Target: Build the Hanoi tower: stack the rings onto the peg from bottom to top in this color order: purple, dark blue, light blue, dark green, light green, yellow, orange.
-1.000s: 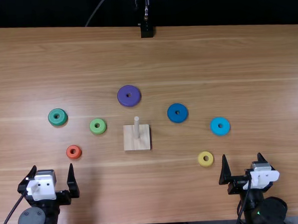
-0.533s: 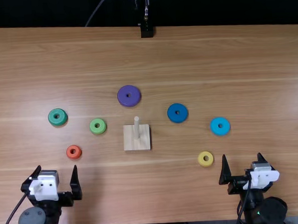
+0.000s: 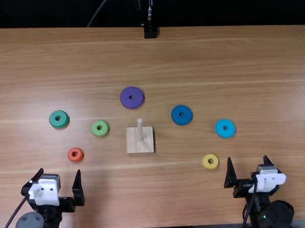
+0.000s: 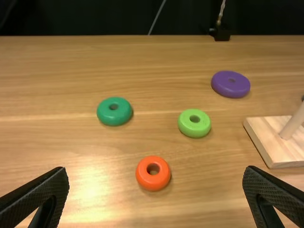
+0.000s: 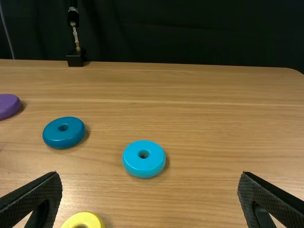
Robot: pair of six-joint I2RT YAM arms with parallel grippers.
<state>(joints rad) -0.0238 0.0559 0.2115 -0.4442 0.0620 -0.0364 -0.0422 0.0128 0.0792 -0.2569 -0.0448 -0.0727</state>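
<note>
The plain round rings [image 3: 126,100] are purple, dark blue, light blue, dark green, light green, yellow and orange-red. The wooden table [image 3: 231,59] has light brown, streaky grain.

The visible equipment is indicating a robotics lab. A left robot arm [image 3: 31,226] and a right robot arm [image 3: 273,216] are standing at a wooden surface [image 3: 216,64]. A cable [image 3: 15,213] is running along the left robot arm. A black curtain [image 5: 190,31] is hanging behind the surface's far edge, where a metal rod [image 5: 76,38] is rising from a black block [image 5: 74,59].
</note>
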